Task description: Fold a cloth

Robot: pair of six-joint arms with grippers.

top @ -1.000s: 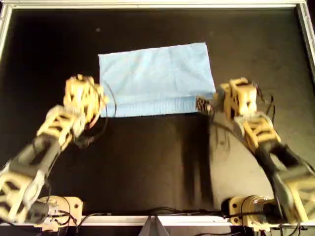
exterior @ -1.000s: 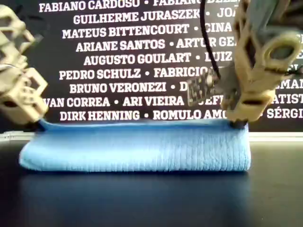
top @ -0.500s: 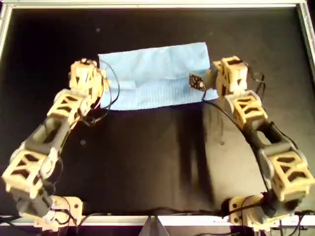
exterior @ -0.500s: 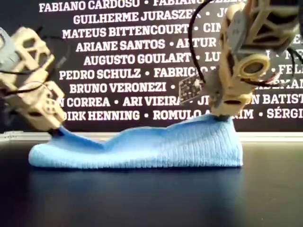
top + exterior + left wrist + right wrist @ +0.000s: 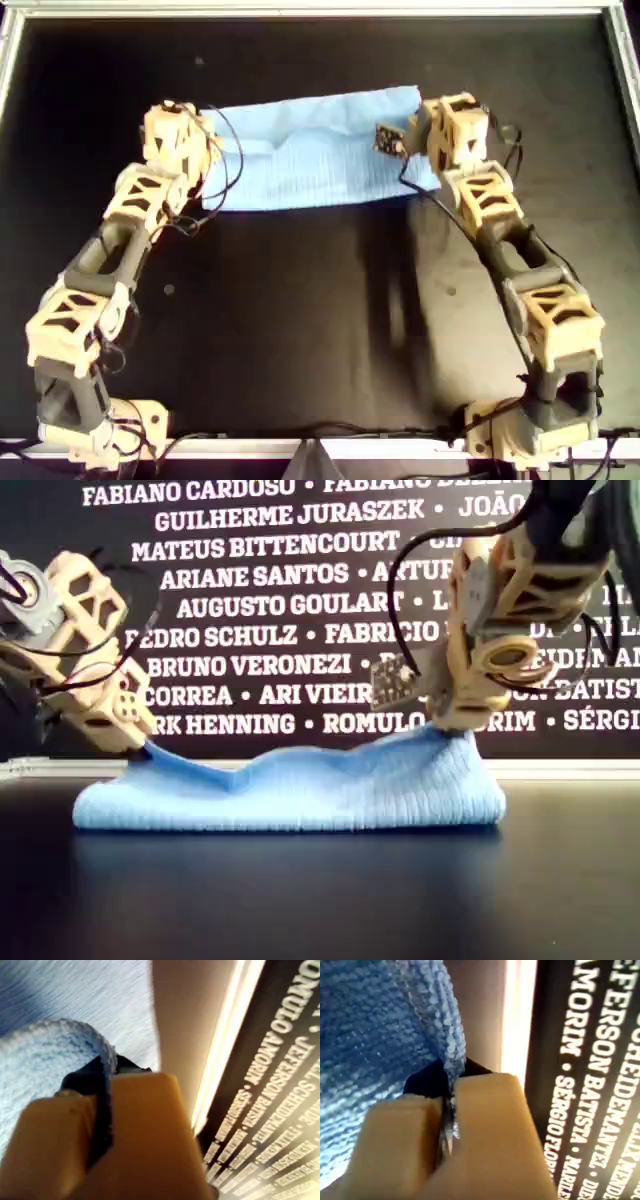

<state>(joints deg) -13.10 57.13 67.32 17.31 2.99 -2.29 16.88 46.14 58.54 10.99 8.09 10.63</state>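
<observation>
The cloth [image 5: 312,150] lay folded on the black table [image 5: 300,330], near the far edge in the overhead view. The left gripper [image 5: 102,1085] was clamped on its corner at the overhead view's left, the right gripper [image 5: 449,1095] pinched the corner at that view's right. In the exterior view both held corners were raised above the rest of the fabric.
</observation>
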